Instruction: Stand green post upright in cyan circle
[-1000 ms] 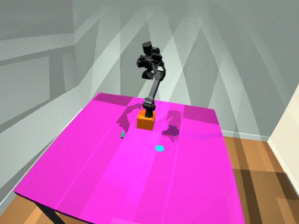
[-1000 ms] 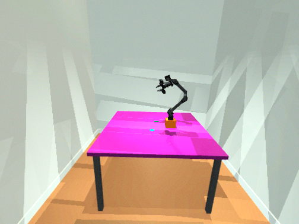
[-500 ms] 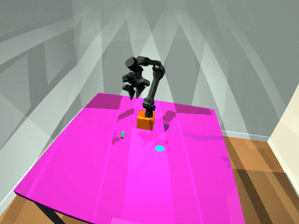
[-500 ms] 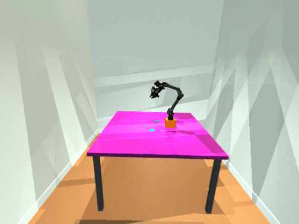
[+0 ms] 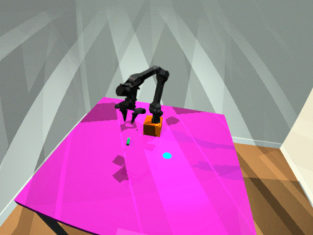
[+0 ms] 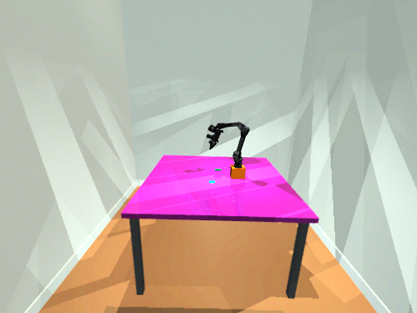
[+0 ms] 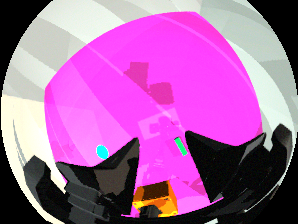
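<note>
Top: high, oblique, facing down; exterior: farther, lower; both share whole arm, tabletop; wrist: close, facing table

arm arched, claw (image 5: 129,122) (image 6: 212,148) (image 7: 162,137) raised, pointing down, fingers apart
</note>
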Motion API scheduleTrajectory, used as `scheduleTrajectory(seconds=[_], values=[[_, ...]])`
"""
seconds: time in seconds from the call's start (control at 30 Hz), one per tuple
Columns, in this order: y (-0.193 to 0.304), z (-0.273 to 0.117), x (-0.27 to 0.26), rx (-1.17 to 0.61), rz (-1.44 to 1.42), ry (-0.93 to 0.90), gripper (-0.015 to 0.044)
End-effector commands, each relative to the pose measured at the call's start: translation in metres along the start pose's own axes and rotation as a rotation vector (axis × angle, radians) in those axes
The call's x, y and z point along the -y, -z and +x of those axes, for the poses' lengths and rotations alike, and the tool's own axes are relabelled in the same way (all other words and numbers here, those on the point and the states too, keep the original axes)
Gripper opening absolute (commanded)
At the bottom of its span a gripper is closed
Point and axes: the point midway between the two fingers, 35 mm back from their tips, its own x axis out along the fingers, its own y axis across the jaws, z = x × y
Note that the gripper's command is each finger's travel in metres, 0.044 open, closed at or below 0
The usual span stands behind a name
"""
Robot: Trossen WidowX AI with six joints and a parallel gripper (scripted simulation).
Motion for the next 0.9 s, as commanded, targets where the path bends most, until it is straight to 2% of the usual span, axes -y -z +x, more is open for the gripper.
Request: scheduleTrajectory(seconds=[0.0, 0.3, 0.53, 0.77, 0.87], values=[[0.020, 0.027, 0.016, -0.109, -0.104, 0.024, 0.0233], [0.076, 0.078, 0.048, -0.368, -0.399, 0.007, 0.0233], [0.082, 0.089, 0.051, -0.388, -0.422, 0.001, 0.0233], [0.111, 0.168, 0.058, -0.389, -0.420, -0.001, 0.0233], [0.124, 0.189, 0.059, -0.389, -0.421, 0.001, 0.0233]])
